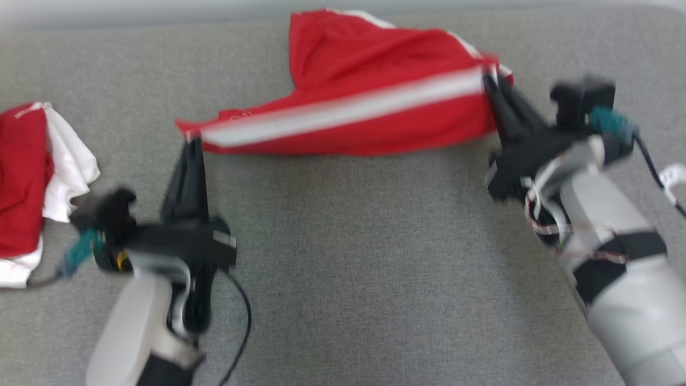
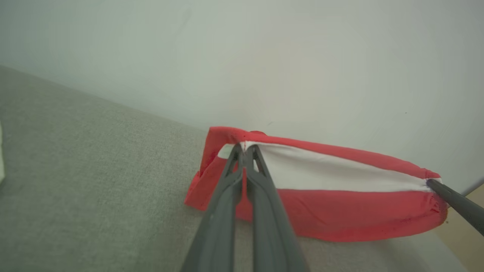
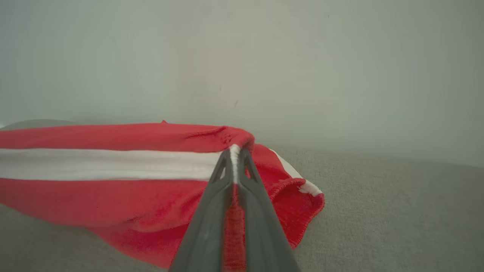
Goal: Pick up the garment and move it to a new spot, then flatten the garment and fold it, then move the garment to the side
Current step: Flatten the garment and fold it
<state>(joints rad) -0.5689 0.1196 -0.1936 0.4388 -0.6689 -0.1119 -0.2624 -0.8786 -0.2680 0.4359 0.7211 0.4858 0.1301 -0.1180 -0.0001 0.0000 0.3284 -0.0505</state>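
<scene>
- The garment [image 1: 348, 107], red with one white stripe along the held edge and another along its rear edge, is stretched between the two grippers over the far middle of the grey padded surface [image 1: 343, 279]. Its rear part bunches up towards the pale wall.
- The left gripper [image 1: 188, 140] has its fingers pressed together, pinching the garment's left end right at the white stripe. The left wrist view shows the cloth caught at the very tips.
- The right gripper [image 1: 490, 75] is likewise pressed together on the right end, pinching the stripe beside a gathered, elastic-looking hem.
- Handling, as I judge it: the garment is light, soft and limp. It sags between the two holds and has no stiffness of its own, so it keeps a shape only while pulled taut.
- It does not look fragile. The knit seems slightly stretchy, and a thin pinch at the tips could slip if it is tugged hard.
- The best holds seem to be the hems and corners, where the cloth is doubled. The two ends of the stripe, as taken now, suit spreading it flat.
- Count: one held garment, two grippers, one grey surface.
- There is also one separate heap of red and white cloth [image 1: 32, 182] at the left edge, well apart from the garment.
</scene>
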